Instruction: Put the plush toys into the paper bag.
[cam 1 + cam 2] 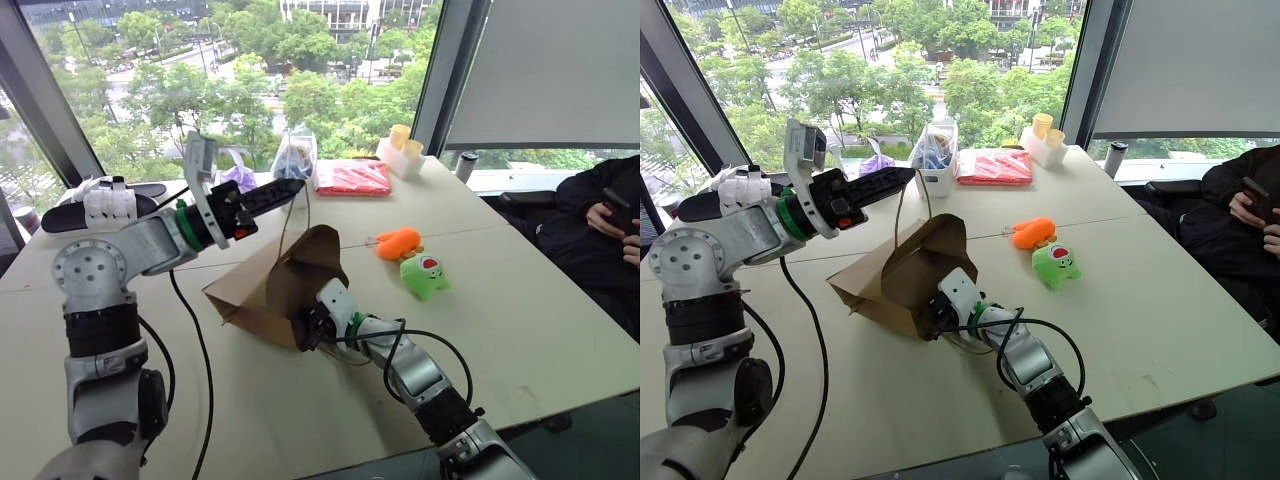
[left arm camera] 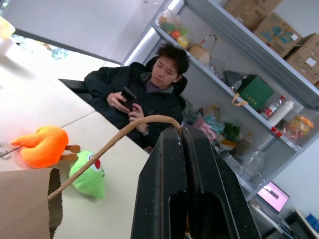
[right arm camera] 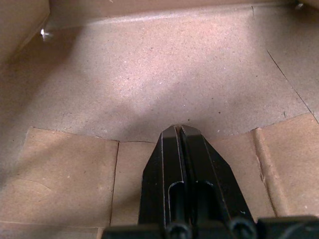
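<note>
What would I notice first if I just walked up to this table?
Probably the brown paper bag tipped over in the middle of the table, with the left claw lifting it by its thin loop handle and the right claw pushed inside its mouth. Next, the bright orange plush toy and the lime green plush toy beside it, lying on the table to the bag's right.

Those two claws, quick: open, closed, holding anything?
Left gripper: closed on the paper bag handle, lifting it.
Right gripper: closed, holding nothing, tip inside the bag's mouth.
</note>
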Controlling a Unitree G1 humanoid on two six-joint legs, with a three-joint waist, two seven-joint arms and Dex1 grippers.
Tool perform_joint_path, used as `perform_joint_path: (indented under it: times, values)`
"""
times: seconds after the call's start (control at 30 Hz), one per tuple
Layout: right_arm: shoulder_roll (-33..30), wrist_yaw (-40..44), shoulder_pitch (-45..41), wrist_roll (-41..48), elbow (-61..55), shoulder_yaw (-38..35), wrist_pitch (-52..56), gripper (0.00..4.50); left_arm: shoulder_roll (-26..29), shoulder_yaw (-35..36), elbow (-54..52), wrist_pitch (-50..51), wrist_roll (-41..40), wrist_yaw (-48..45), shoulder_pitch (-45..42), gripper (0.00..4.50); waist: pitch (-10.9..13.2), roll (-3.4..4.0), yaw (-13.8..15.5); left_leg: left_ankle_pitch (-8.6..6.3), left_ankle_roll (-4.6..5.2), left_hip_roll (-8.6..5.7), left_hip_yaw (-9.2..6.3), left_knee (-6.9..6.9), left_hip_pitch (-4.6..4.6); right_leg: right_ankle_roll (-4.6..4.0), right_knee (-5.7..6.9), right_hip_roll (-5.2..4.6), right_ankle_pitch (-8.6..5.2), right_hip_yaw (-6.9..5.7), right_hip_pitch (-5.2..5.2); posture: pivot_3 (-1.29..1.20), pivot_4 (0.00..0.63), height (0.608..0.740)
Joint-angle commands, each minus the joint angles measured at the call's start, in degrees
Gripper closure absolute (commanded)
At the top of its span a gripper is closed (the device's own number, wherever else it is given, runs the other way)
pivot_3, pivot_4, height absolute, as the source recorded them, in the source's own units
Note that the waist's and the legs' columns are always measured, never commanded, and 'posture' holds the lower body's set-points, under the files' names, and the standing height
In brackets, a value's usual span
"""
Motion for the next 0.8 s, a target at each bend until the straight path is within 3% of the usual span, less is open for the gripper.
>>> perform_joint_path:
  times: [0.03, 0.2, 0.5, 0.8]
  values:
    - [0.51, 0.25, 0.62, -0.41, -0.91, -0.04, 0.78, 4.5, -0.54, -0.53, -2.75, -0.58, -6.21, 1.89, 0.05, 4.45, 0.0, 0.0, 0.01, 0.0, 0.0, 0.0, 0.0, 0.0, 0.0, 0.0, 0.0, 0.0, 0.0, 0.01, 0.0, 0.0, 0.15, 0.74]
    - [1.23, -0.73, 0.95, -0.03, -2.07, -1.21, 0.11, 4.5, -0.96, -3.54, -6.22, -0.94, -9.31, 3.77, 4.13, 4.45, -0.01, -0.01, 0.03, 0.0, 0.0, 0.0, 0.01, 0.0, 0.01, 0.0, 0.0, -0.01, 0.0, 0.04, 0.01, 0.0, 0.15, 0.74]
    - [1.17, 0.36, 4.44, 4.34, -18.03, -4.54, 3.15, 4.5, 0.73, -5.97, -7.18, -1.94, -8.41, 1.66, 8.35, 4.45, -0.02, -0.03, 0.29, 0.02, -0.03, -0.01, 0.03, -0.01, -0.03, -0.01, 0.0, 0.04, 0.0, 0.06, -0.04, 0.0, 0.15, 0.74]
    - [5.67, -0.22, 1.15, 3.12, -4.87, -3.45, -2.32, 4.5, 0.28, -8.86, -8.73, -3.62, -8.14, 1.45, 9.4, 4.45, -0.02, -0.03, 0.13, 0.02, -0.04, -0.01, 0.04, -0.02, -0.02, -0.01, 0.0, 0.05, -0.01, 0.07, -0.05, 0.0, 0.15, 0.74]
